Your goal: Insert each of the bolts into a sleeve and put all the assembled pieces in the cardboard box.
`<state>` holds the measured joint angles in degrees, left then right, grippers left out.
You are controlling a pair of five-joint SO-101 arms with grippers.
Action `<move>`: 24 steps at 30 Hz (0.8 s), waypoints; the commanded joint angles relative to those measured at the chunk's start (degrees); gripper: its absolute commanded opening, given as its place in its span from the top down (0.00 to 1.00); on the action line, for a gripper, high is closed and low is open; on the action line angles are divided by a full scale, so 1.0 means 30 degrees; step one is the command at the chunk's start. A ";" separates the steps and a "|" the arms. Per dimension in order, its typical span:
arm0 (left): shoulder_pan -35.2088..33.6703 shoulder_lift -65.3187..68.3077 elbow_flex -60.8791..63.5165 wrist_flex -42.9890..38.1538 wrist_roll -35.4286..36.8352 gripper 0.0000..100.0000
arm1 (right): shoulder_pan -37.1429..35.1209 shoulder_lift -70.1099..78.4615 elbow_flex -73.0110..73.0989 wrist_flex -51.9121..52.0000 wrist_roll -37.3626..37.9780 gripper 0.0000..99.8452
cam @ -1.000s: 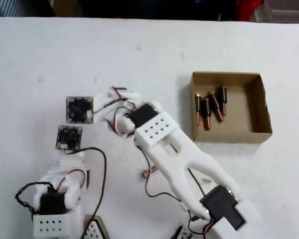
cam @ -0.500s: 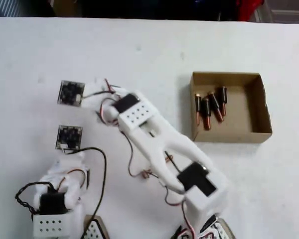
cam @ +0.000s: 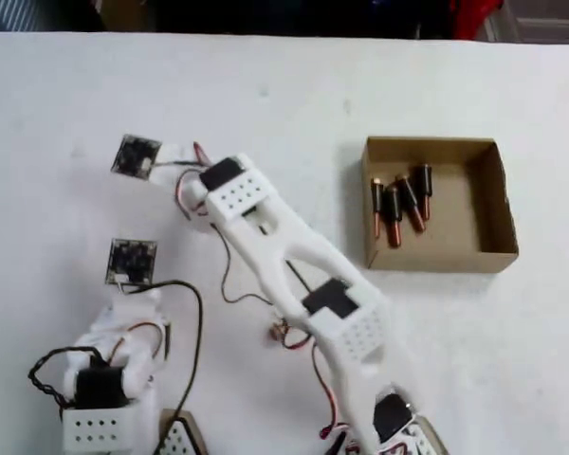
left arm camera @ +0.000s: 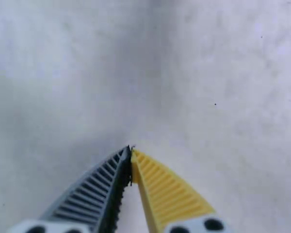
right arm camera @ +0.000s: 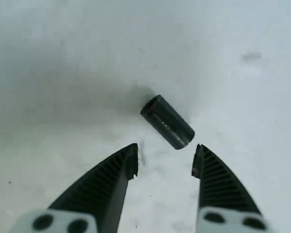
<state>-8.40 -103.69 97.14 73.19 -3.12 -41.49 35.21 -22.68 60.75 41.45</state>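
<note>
Hovering low over the table [cam: 360, 85], the right gripper [right arm camera: 165, 158] has its jaws spread and grips nothing. 1 black sleeve [right arm camera: 167, 122] lies on its side on the table just beyond the fingertips, touching neither, angled across the gap. The left gripper [left arm camera: 131, 153] has its tips pressed together, empty, above bare table. In the high view the right arm [cam: 266, 227] stretches to the table's far left, well apart from the cardboard box [cam: 431, 142] on the right. 4 assembled pieces [cam: 398, 209] lie in the box, near its left wall. The left arm [cam: 104, 379] sits folded at the near-left corner.
</note>
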 commanded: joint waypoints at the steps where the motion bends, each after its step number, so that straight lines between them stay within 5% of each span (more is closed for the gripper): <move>1: 0.0132 -0.0190 -0.0059 0.0147 -0.0205 0.97 | 0.0278 0.0923 -0.2315 0.0777 0.2725 0.83; 16: 0.0132 -0.0190 -0.0059 0.0147 -0.0205 0.97 | 0.0161 0.3795 -0.4190 0.0806 0.4015 0.83; 24: 0.0132 -0.0190 -0.0059 0.0147 -0.0205 0.97 | 0.0278 0.4557 -0.4190 0.0806 0.4103 0.97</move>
<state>-8.40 -103.69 97.14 73.19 -3.12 -40.44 48.92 -33.85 62.95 52.88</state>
